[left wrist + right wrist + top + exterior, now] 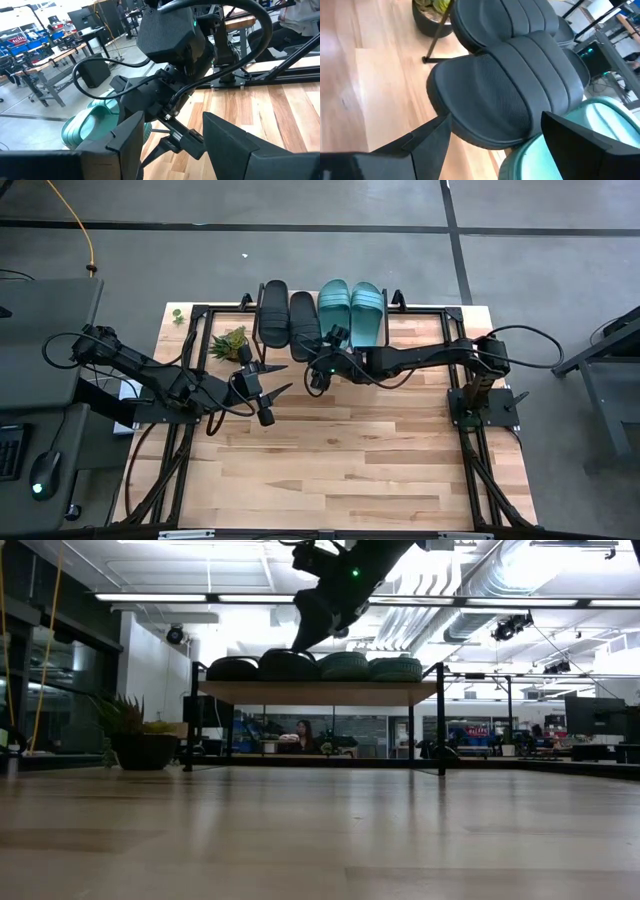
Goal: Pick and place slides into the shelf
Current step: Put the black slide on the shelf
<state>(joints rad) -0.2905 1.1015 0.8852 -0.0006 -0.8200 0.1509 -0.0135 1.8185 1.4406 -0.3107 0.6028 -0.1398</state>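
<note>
Slides, two black (290,320) and two teal (352,310), all lie on the shelf (320,692), so the right gripper (318,377), jaws spread and empty just beside the inner black one, should back straight off without nudging it.

The wooden table (330,450) carries the shelf (320,692), four slides (320,315) atop, and a potted plant (231,343).

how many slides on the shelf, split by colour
black slides: 2
teal-green slides: 2
total: 4, all side by side on the shelf
</note>
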